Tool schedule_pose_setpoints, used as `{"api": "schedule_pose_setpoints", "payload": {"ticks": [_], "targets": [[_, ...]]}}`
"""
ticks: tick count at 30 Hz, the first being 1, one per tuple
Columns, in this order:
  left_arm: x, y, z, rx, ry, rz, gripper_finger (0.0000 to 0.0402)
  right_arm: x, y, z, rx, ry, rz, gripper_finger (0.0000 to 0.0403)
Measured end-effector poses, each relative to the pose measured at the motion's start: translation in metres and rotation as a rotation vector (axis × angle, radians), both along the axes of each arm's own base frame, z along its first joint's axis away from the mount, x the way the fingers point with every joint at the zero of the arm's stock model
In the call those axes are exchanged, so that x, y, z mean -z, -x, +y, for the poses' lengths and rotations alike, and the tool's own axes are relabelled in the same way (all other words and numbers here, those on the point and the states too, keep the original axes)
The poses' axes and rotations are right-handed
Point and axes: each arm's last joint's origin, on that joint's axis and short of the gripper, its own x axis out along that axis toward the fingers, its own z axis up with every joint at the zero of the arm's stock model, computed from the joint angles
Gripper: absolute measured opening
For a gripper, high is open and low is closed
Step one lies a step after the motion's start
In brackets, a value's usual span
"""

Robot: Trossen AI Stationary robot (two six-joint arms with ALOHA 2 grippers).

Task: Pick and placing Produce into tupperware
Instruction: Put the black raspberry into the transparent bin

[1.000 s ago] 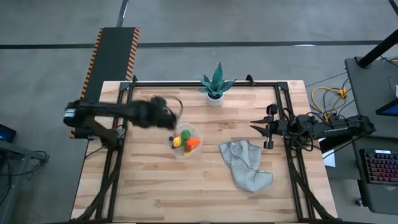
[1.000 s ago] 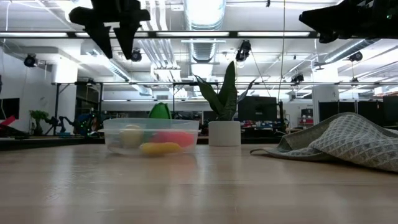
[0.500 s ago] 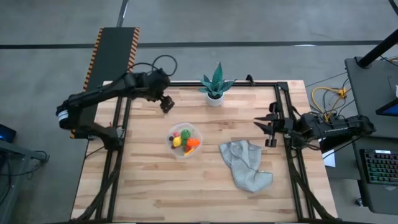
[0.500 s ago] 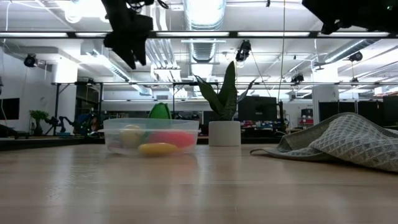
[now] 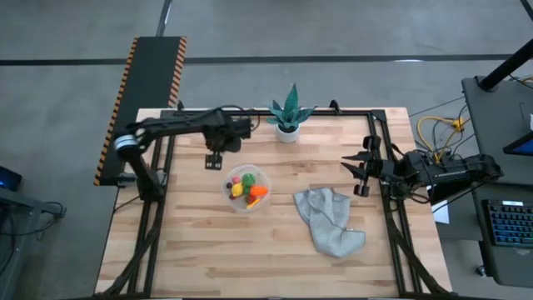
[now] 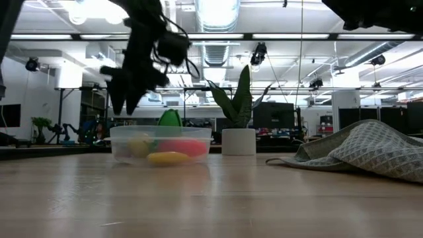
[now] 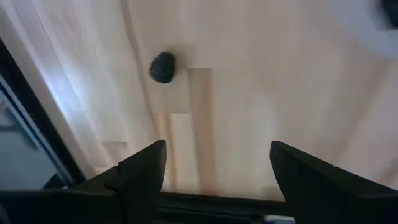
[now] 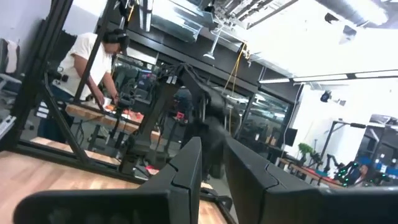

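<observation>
The clear round tupperware [image 5: 267, 178] stands at the table's middle and holds several pieces of produce [image 5: 249, 190], yellow, green, orange and red. My left gripper [image 5: 214, 160] hangs open just off the tupperware's far left side, pointing steeply down and well clear of the table [image 6: 123, 106]. Its wrist view shows one small dark piece of produce [image 7: 163, 66] lying alone on the wood ahead of the open fingers [image 7: 217, 180]. My right gripper [image 5: 356, 172] waits slightly open at the table's right edge, raised and pointing across the table.
A spiky green plant in a white pot [image 5: 288, 118] stands at the far edge behind the tupperware. A crumpled grey cloth [image 5: 328, 222] lies right of the middle. Black frame rails [image 5: 163, 200] run along the table's left, far and right sides. A person [image 8: 102, 59] works at a bench in the room beyond.
My left gripper has swung away from above the tupperware toward the far edge, then come back nearer and sunk beside the tupperware's far left side. It has rolled about its own axis on the way and has stayed open.
</observation>
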Motion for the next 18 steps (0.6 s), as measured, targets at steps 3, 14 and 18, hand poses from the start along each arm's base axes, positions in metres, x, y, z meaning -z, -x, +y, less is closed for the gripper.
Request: {"api": "schedule_pose_setpoints", "payload": {"ticks": [3,14,18], "targets": [[0.021,-0.008,0.007,0.024,-0.07,0.116,0.0271,0.0,0.0,0.0,0.004,0.002,0.002,0.0061],[0.041,-0.025,0.017,0.143,-0.128,0.113,0.027,0.008,-0.002,0.0,-0.018,-0.067,0.078,0.0061],[0.038,-0.027,0.018,0.209,-0.121,0.093,0.0248,0.008,-0.002,0.0,-0.029,-0.102,0.074,0.0061]]}}
